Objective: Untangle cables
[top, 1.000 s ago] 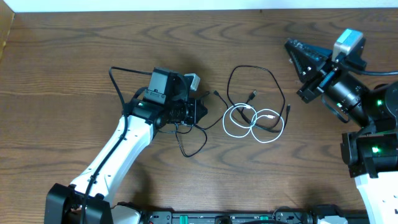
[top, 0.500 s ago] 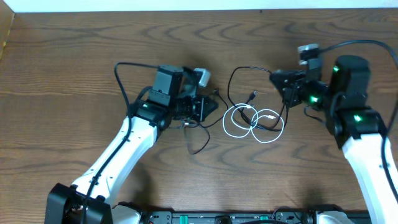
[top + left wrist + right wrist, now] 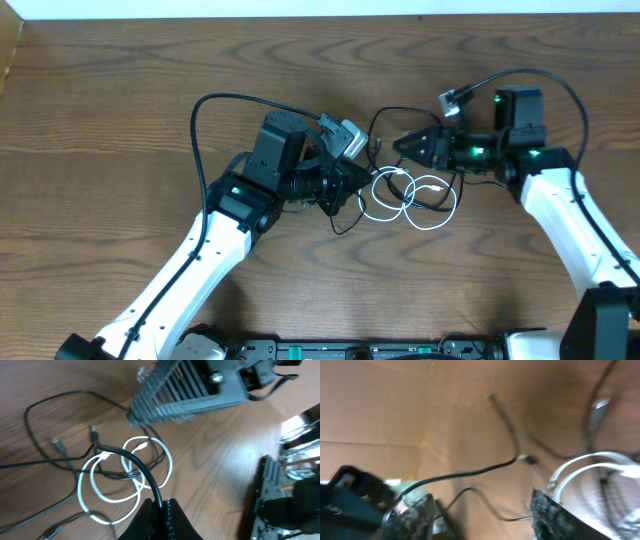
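Gripping the black cable [image 3: 150, 482], left gripper [image 3: 161, 506] is clamped tight just beside the white cable [image 3: 406, 203] coils on the table [image 3: 120, 100]. Right gripper [image 3: 401, 146] hangs spread over the coils' far edge, empty.

My left arm [image 3: 190, 265] and right arm [image 3: 565, 215] had white shells, black joints with small green lights [image 3: 497, 98], and thick black cables [image 3: 240, 97] looping above them.

Cables [image 3: 408, 200] sit mid-counter [image 3: 120, 90], sandwiched between both claws: left claw [image 3: 345, 184] right beside them on the left, right claw [image 3: 403, 146] just behind them.
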`<move>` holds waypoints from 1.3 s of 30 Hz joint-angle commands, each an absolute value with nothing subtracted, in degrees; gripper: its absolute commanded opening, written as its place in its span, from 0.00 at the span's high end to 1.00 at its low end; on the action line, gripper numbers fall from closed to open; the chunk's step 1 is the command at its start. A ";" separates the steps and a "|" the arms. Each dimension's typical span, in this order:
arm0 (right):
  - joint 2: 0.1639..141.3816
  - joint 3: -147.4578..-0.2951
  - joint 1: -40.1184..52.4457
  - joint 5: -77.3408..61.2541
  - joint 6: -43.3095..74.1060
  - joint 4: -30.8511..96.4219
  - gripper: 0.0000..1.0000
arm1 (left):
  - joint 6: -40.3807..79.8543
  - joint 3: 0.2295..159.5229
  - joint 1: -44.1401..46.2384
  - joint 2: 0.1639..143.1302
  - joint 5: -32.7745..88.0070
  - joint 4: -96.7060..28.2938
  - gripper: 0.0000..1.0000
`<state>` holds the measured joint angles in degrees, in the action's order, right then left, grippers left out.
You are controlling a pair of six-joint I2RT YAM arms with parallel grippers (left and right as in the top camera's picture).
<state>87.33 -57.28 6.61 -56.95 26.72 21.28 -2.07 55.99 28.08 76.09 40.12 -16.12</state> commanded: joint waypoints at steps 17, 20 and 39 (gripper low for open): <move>87.79 -57.39 15.90 -56.12 51.24 11.88 0.48 | -4.08 56.49 33.87 75.99 33.47 -16.16 0.93; 87.79 -57.39 16.29 -54.30 51.22 11.77 0.67 | -4.08 56.49 35.55 75.99 31.31 -16.16 0.93; 87.66 -57.39 16.62 -35.73 22.06 15.92 0.99 | -3.81 56.49 30.41 75.96 16.69 -25.08 0.73</move>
<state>87.74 -57.25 16.43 -40.95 31.55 16.71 -3.46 55.99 31.62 76.09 20.84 -23.59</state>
